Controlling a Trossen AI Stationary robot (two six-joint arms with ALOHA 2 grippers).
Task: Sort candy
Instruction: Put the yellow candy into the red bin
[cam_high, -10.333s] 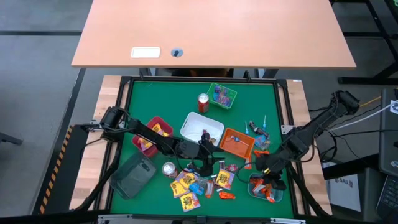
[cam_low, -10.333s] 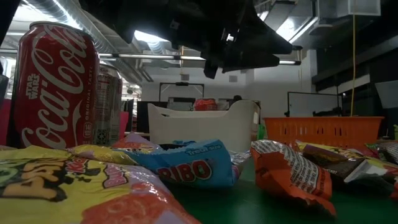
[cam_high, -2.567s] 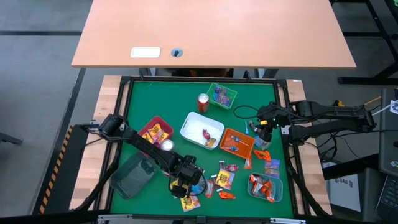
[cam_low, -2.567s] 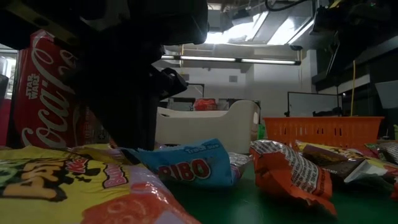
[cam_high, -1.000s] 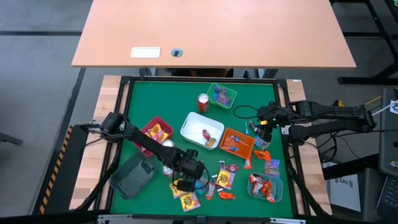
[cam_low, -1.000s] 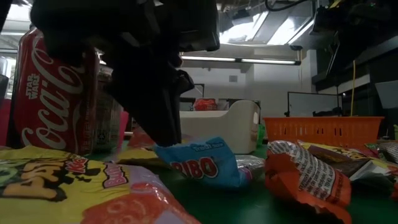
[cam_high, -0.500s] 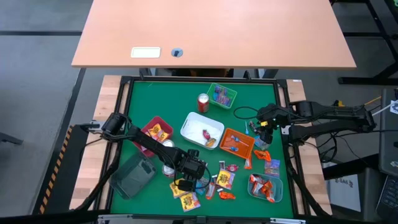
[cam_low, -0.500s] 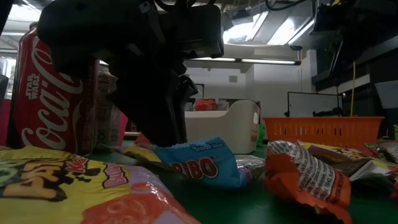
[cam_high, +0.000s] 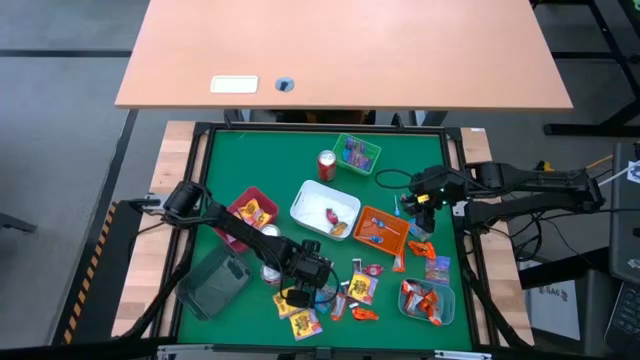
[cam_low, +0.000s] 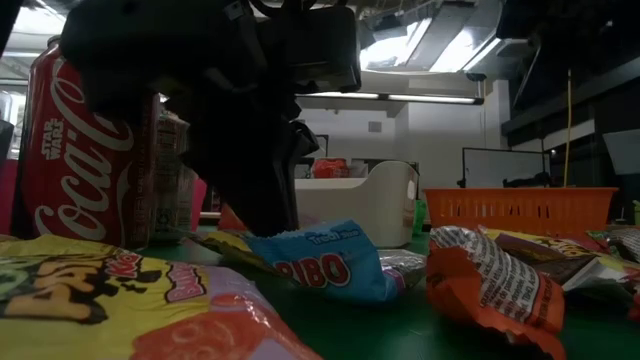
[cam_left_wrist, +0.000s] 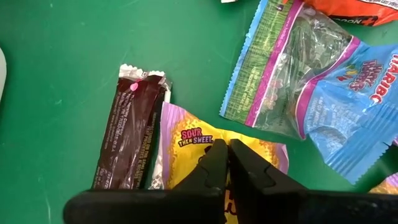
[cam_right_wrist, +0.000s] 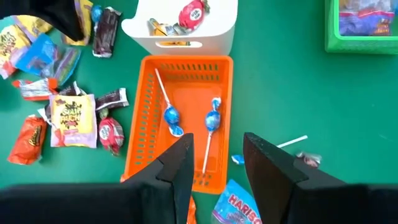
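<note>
Since a moment ago, the right hand (cam_high: 408, 204) is creeping slightly toward the frame's left, while the left hand (cam_high: 297, 297) is keeping its place low in the frame. In the left wrist view the left hand's fingers (cam_left_wrist: 214, 163) are pressing together on a yellow sour candy packet (cam_left_wrist: 189, 140), which is lying just beside a dark bar (cam_left_wrist: 129, 134) and near a blue gummy bag (cam_left_wrist: 311, 99) on the green surface (cam_left_wrist: 56, 74). Farther up, in the right wrist view, the right hand is hovering with its fingers (cam_right_wrist: 177, 168) apart over an orange tray (cam_right_wrist: 180, 115) that is holding two blue lollipops (cam_right_wrist: 172, 116), with a white tray (cam_right_wrist: 186, 28) beyond it.
</note>
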